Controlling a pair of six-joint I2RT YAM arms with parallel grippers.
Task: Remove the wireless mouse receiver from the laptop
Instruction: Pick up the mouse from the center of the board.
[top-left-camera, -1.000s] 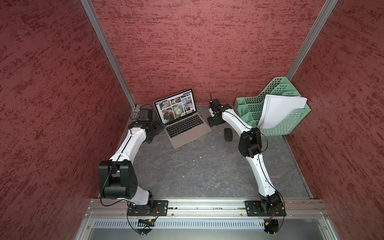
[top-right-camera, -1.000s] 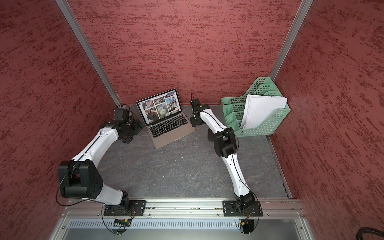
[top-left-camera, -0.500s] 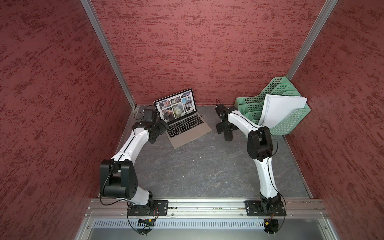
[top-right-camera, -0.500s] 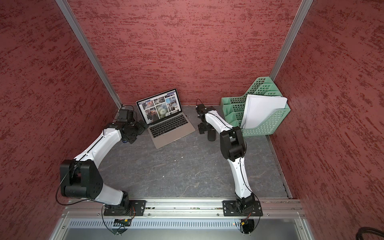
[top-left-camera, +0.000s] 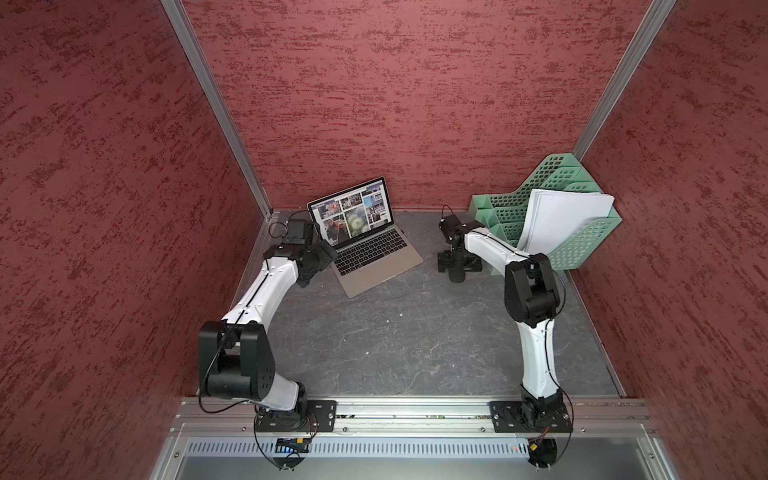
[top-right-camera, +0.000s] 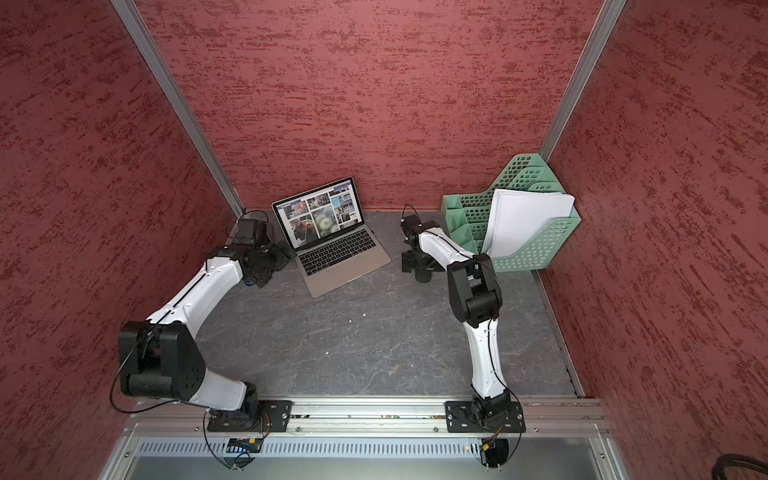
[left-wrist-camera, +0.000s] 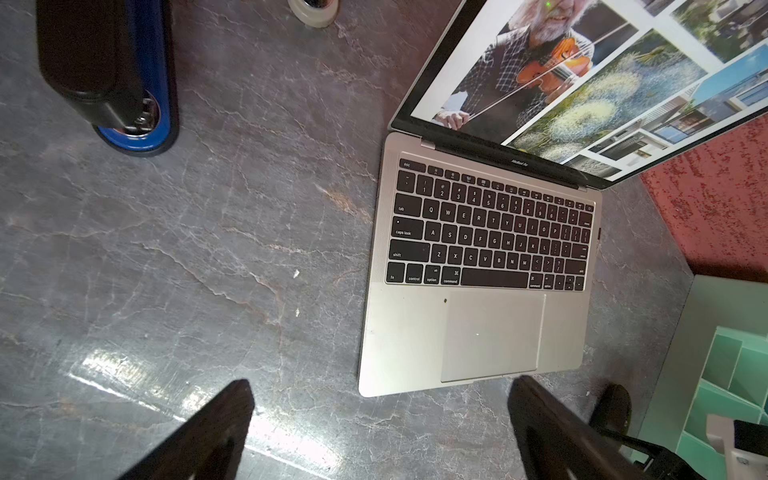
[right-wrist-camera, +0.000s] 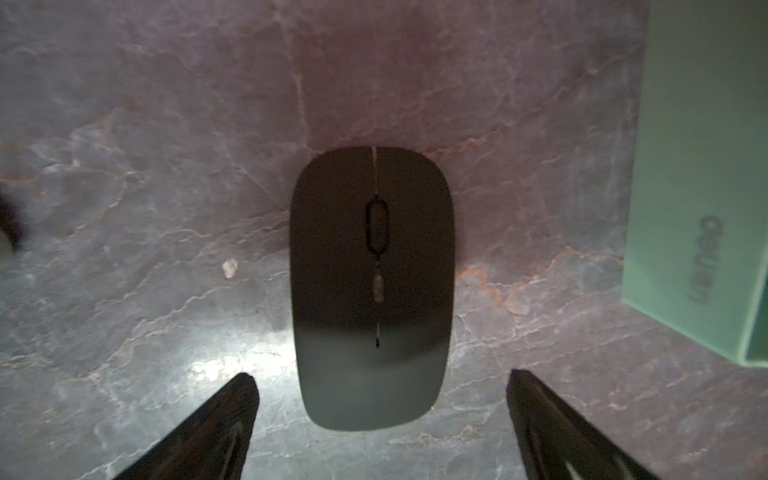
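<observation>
The left gripper (left-wrist-camera: 382, 419) is spread wide and empty, just off the trackpad end of the laptop (left-wrist-camera: 469, 332). The right gripper (right-wrist-camera: 380, 399) is also released wide and holds nothing, over the black mouse (right-wrist-camera: 372, 291) on the laptop's return-key side. The wireless mouse receiver (left-wrist-camera: 599, 233) is only a tiny dark stub on that side edge of the laptop, barely discernible.

Laptop (left-wrist-camera: 407, 332): silver-grey shell, black keys with white legends, screen a grid of colour photos on white. The mouse (right-wrist-camera: 372, 291) is matte black, and the elongated object (left-wrist-camera: 112, 70) is black over a blue base. Bench (top-left-camera: 395, 345): dark grey, marbled with pale and rust-tinted veins; walls (top-left-camera: 415, 104) deep red with darker mottled streaks; File rack (top-left-camera: 582, 245) mint green in a lattice of square holes, its paper (top-left-camera: 561, 220) plain white.
</observation>
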